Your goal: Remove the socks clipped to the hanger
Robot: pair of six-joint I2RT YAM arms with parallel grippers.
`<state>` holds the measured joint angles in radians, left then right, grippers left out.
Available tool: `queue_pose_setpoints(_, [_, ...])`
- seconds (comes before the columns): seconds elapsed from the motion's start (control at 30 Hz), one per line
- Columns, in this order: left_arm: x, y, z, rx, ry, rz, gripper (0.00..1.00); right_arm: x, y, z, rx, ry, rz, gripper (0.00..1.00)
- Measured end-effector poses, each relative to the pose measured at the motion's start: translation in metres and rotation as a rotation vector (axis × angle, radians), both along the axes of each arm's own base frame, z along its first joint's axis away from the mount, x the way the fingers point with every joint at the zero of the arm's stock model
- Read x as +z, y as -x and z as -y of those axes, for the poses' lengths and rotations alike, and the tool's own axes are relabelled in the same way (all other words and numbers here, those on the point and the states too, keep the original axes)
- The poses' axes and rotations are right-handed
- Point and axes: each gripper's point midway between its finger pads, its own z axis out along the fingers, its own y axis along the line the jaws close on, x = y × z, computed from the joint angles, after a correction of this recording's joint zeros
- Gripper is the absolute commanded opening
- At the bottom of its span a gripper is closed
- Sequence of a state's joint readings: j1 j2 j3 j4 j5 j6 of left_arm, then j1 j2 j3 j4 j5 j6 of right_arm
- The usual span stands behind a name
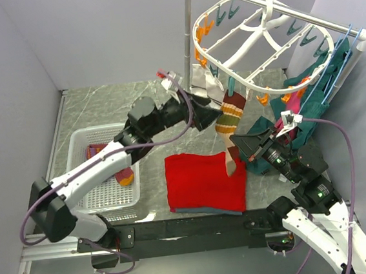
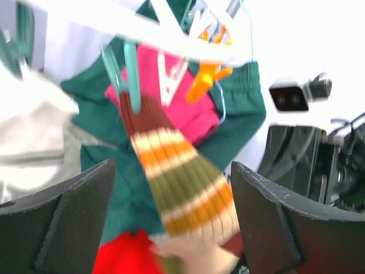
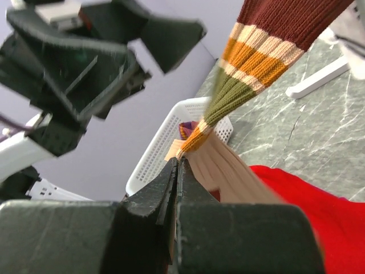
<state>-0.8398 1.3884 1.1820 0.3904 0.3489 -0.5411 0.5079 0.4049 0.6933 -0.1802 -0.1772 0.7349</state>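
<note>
Top external view: the white hanger [image 1: 261, 35] holds a striped sock [image 1: 231, 116] by a teal peg [image 2: 134, 77]. The right gripper [image 3: 178, 162] pinches the sock's ankle and holds it taut, probably to tug it free. The left gripper [image 1: 215, 116] gapes empty beside the peg. A red cloth [image 1: 203, 180] lies below, and teal garments [image 1: 314, 82] crowd behind.

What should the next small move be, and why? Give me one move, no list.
Probably bring the open left pincer in to the striped sock's top by the teal peg, to close there, while the right pincer keeps still. The right pincer is shut on the sock's ankle, the peg clips the sock's top, and the left pincer stands open near it, holding nothing.
</note>
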Motion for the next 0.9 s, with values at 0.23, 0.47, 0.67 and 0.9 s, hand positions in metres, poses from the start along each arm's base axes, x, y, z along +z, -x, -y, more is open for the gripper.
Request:
queue_pose_setpoints(0.23, [0.009,-0.024,0.021,-0.045,0.025,-0.034,0.83,0.001,0.003,0.000,0.008,-0.002,0.004,0.00])
queue_pose_setpoints(0.47, [-0.002,-0.052,0.039,-0.041,0.047,-0.099,0.81,0.003,0.009,0.004,0.007,-0.008,0.015,0.00])
queue_pose_setpoints(0.67, [0.005,-0.066,0.055,-0.057,0.089,-0.114,0.79,0.005,0.011,0.005,0.007,-0.012,0.022,0.00])
queue_pose_setpoints(0.9, [0.018,-0.074,0.064,-0.067,0.135,-0.106,0.72,0.005,0.013,0.006,0.007,-0.014,0.024,0.00])
